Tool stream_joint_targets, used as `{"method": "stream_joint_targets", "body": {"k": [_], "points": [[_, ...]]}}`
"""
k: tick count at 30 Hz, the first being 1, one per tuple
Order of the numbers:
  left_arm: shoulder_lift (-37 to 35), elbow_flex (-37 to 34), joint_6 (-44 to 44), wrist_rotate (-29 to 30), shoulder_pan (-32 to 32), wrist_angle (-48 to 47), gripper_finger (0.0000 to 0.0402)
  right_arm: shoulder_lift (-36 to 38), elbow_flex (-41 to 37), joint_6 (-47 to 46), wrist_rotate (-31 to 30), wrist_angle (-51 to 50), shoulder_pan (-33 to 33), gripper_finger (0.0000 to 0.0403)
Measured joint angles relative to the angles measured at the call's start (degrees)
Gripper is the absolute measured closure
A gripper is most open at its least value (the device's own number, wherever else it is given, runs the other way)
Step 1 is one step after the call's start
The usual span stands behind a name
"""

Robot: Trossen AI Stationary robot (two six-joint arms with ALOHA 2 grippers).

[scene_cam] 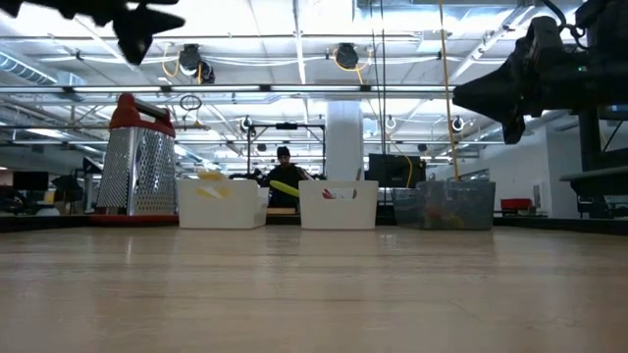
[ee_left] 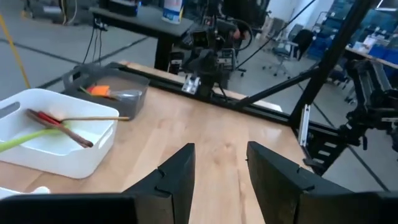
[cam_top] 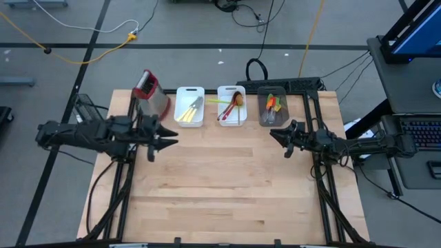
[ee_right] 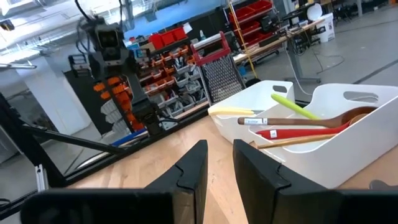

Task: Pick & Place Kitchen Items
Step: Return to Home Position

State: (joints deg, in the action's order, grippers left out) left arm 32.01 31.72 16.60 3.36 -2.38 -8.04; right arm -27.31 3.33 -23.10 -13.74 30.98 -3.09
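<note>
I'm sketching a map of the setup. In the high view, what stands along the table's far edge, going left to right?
steel box grater → left white bin → right white bin → grey bin

Grey floor [cam_top: 179,27] (bright ceiling lights [scene_cam: 294,20])

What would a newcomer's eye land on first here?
The row at the far edge of the wooden table: a red-handled steel grater, the left white bin with pale-handled knives, the right white bin with red, brown and lime spoons, and a grey bin with orange and green spatulas. In front, the left gripper and right gripper hang open and empty above it, facing each other.
</note>
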Motion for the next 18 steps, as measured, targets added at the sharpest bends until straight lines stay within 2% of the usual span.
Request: {"method": "stream_joint_targets", "body": {"k": [10,14,18], "points": [[-18.97,-13.74,-1.60,-2.02,0.01,0.15,0.0254,1.85,0.00,2.37,0.00,0.34,0.00,0.0334],[-24.86,-16.39,-1.84,-2.25,0.01,-1.85,0.0254,4.80,0.00,2.63,0.24,1.57,0.00,0.0334],[-29.55,-16.60,-3.37,-2.28,0.03,-6.74,0.0254,9.40,0.00,4.15,0.24,-1.45,0.00,0.0334]]}}
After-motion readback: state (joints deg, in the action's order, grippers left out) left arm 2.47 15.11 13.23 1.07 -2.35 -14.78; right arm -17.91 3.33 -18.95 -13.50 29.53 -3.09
